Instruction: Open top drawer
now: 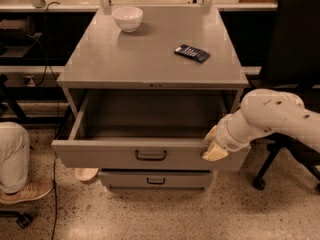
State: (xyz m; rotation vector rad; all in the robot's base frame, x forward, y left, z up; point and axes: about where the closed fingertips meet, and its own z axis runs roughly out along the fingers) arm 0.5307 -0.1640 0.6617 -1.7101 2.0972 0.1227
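Observation:
The top drawer (100,154) of the grey metal cabinet stands pulled well out toward me. Its inside is deep, plain grey and holds nothing I can see. A small dark bar handle (151,155) sits at the centre of its front. My gripper (214,148) is at the drawer front's right end, at the top edge, on the end of the white arm (272,116) that comes in from the right. A shallower drawer (156,179) below is closed.
On the cabinet top (150,59) stand a white bowl (127,18) at the back left and a dark flat packet (192,53) at the right. A black office chair (292,44) stands right of the cabinet. A person's leg and shoe (17,164) are at the left.

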